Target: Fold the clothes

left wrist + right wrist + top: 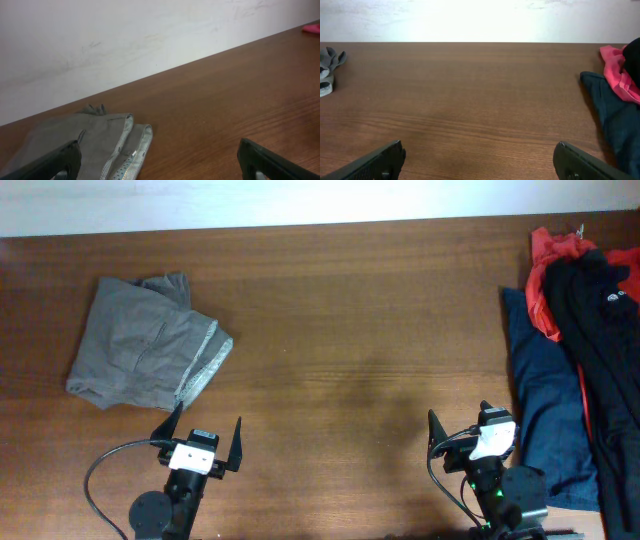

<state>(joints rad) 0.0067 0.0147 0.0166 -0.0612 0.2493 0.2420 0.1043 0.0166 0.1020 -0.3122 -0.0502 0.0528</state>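
Observation:
The black T-shirt point(607, 278) with a small white logo lies crumpled in the pile at the table's far right edge, partly over the red garment. My left gripper point(207, 421) is open and empty at the front left, just below the grey folded garment point(145, 345). In the left wrist view the open jaws point(160, 156) frame the grey garment's point(95, 140) striped lining edge. My right gripper point(459, 420) is open and empty at the front right, left of the pile. Its wrist view shows the jaws point(477, 152) over bare wood.
A red garment point(547, 280), a navy garment point(545, 400) and a long black garment point(605, 420) lie in the same right-hand pile. The right wrist view shows the red point(616, 65) and navy point(615, 117) cloth at right. A white wall runs behind the table.

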